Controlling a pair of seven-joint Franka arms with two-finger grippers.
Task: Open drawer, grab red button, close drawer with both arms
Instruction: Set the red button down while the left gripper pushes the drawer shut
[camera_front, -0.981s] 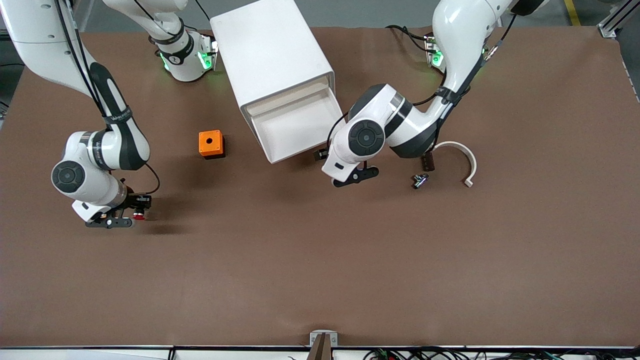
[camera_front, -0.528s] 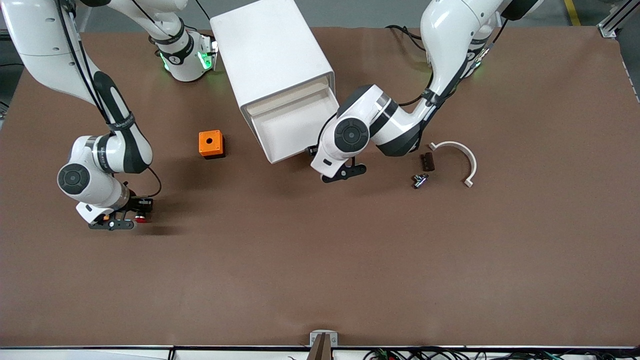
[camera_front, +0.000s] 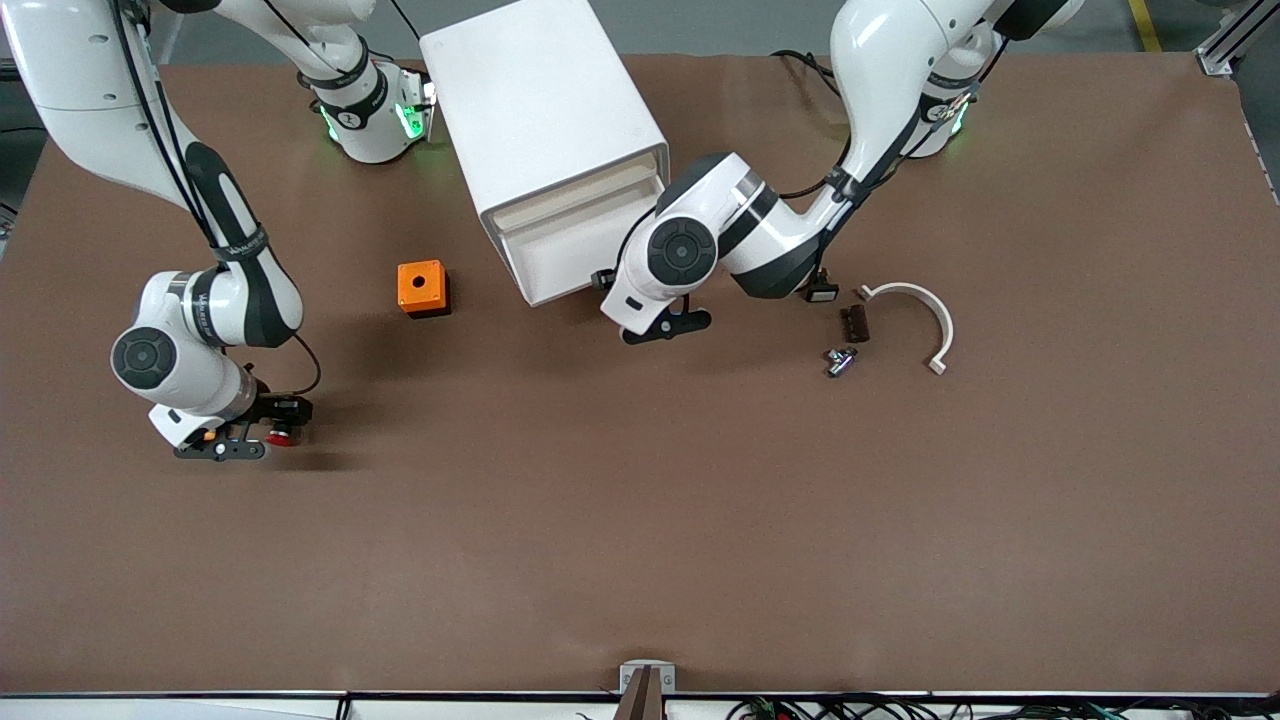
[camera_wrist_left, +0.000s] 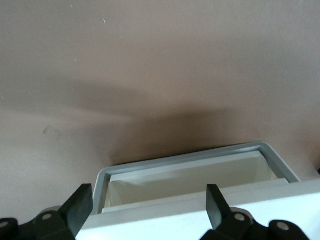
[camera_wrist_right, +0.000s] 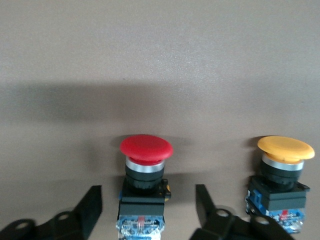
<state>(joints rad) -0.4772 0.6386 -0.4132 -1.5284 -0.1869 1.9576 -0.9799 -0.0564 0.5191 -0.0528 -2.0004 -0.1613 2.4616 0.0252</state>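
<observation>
Right gripper (camera_wrist_right: 147, 210): low over the brown surface (camera_front: 640, 520) at the right arm's end; fingers (camera_wrist_right: 90, 207) spread apart, a clear gap on each side of the button.
Red button (camera_wrist_right: 145, 181): between those fingers, touching neither; red cap pointing away from the wrist, black-and-blue body toward it.
Yellow-capped button (camera_wrist_right: 283, 176): just beside the red one, outside the fingers.
Left gripper (camera_wrist_left: 147, 205): at the pale front of the drawer (camera_front: 570, 250); fingers (camera_wrist_left: 79, 206) wide apart, holding nothing.
Drawer: partly pulled out of the white cabinet (camera_front: 540, 110).
Orange cube (camera_front: 421, 287): on the surface between cabinet and right gripper.
</observation>
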